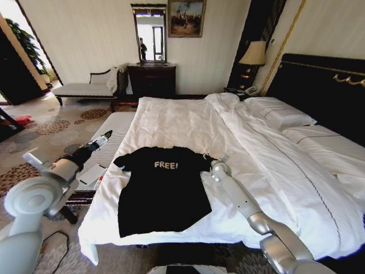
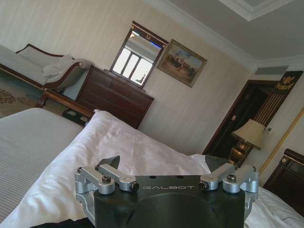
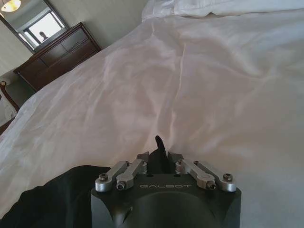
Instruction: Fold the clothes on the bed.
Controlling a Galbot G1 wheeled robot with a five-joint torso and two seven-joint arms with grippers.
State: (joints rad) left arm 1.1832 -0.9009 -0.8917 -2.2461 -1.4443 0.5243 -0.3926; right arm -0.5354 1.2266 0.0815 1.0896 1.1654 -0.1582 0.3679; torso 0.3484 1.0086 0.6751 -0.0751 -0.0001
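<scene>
Shirt (image 1: 164, 191) flat at centre frame; right gripper (image 1: 209, 161) still closing by its sleeve, left gripper (image 1: 106, 136) spread at left; pinch both shoulders evenly, I'd judge

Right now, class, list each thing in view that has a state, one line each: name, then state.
T-shirt: unfolded, spread flat on the bed, lettering up.
Right end effector: still closing on the T-shirt at its sleeve.
Left end effector: open, off the bed's side, holding nothing.
Bedside lamp: cannot tell if lit.
</scene>
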